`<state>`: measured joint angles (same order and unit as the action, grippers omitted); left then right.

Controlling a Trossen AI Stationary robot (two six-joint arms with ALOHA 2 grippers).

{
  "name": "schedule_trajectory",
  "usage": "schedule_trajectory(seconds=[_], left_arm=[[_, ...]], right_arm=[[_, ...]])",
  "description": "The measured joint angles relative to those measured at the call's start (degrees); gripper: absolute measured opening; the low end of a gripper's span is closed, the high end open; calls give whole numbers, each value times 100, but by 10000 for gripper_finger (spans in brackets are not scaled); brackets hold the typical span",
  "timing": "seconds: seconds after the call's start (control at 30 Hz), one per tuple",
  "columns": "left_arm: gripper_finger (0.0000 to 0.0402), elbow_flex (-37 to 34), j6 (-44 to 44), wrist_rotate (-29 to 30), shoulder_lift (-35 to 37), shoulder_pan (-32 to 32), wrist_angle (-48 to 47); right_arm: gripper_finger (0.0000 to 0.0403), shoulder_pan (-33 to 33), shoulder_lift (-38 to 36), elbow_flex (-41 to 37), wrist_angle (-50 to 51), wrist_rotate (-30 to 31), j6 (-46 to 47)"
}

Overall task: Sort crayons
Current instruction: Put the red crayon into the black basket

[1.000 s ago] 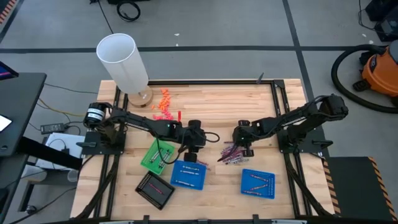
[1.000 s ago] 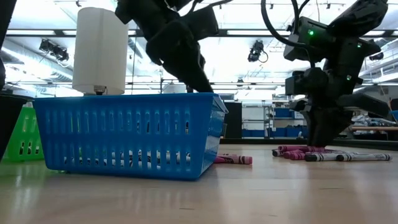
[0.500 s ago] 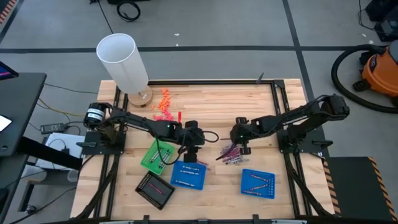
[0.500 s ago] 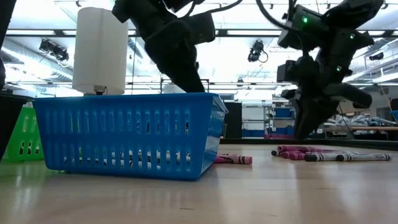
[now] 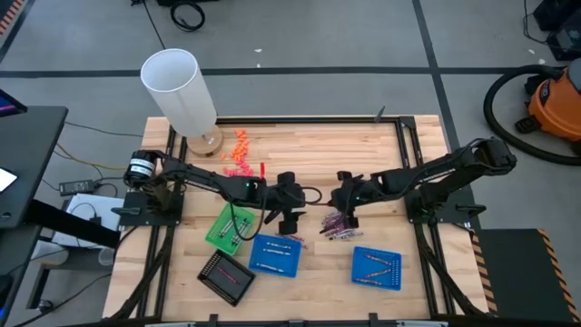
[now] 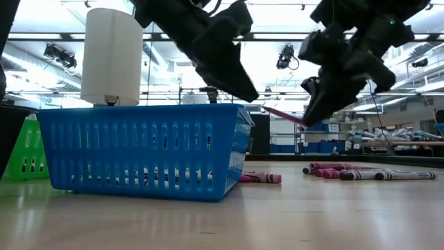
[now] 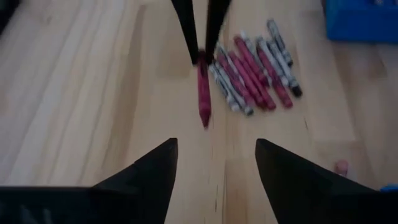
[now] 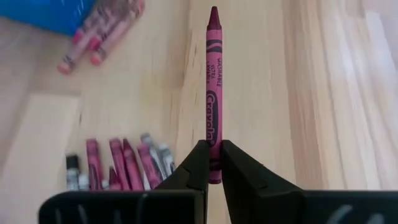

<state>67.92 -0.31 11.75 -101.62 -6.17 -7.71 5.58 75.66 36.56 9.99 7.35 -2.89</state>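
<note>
My right gripper point(image 8: 213, 163) is shut on one pinkish-red crayon point(image 8: 212, 74), held above the table between the two arms. The crayon's tip points at my left gripper point(image 7: 214, 163), which stands open a short way off, its fingers apart with nothing between them. In the low view the crayon point(image 6: 281, 114) pokes out from my right gripper point(image 6: 309, 119) toward my left gripper point(image 6: 250, 94). A pile of pinkish-red, maroon and silvery-grey crayons point(image 5: 336, 227) lies flat on the wood below my right gripper point(image 5: 343, 213). My right gripper pinches the crayon near its flat end point(image 8: 213, 138) between its two fingers. The fingers slant down from the table's right side and the crayon sticks out at a wide angle to them. It is lifted clear of the table, its pointed tip point(image 8: 214, 11) farthest from the gripper.
A blue tray point(image 5: 274, 256) sits below my left gripper point(image 5: 289, 214), with a green tray point(image 5: 227, 227) and a black tray point(image 5: 227, 277) to its left. Another blue tray point(image 5: 377, 267) holds a few crayons at near right. A white cylinder point(image 5: 180, 89) and orange bits point(image 5: 239, 150) stand at far left.
My right gripper has risen from the crayon pile with one crayon, which is now clear of the table, and has tipped toward level and toward my left gripper. My left gripper has tipped up from over the blue tray and turned toward the held crayon.
</note>
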Motion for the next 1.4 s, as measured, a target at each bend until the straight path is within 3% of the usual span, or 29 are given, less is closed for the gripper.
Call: schedule_trajectory(seconds=[0.33,1.4], left_arm=[[225,0,96,10,0,0,235],[97,0,-59,-7,0,-4,409]], right_arm=[[36,88,6,2,-668,-129,121],[44,106,6,4,-956,-402,618]])
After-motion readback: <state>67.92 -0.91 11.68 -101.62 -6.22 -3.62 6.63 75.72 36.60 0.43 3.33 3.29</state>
